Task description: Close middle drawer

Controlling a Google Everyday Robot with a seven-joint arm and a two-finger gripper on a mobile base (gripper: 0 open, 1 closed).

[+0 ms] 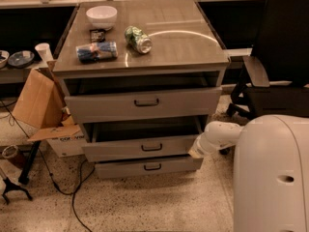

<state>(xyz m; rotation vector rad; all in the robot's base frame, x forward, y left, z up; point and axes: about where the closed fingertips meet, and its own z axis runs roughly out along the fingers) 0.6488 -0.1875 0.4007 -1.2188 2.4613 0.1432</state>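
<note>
The middle drawer is the second grey drawer of the cabinet, with a small dark centre handle. It stands pulled out, and its dark inside shows above the front. My gripper is at the end of the white arm, at the right end of this drawer's front, touching it or very close to it. The taller top drawer is also pulled out. The bottom drawer sticks out a little.
On the cabinet top are a white bowl, a green can on its side, a blue can and a small dark item. A cardboard box and cables lie to the left. A black chair stands to the right. My white base fills the lower right.
</note>
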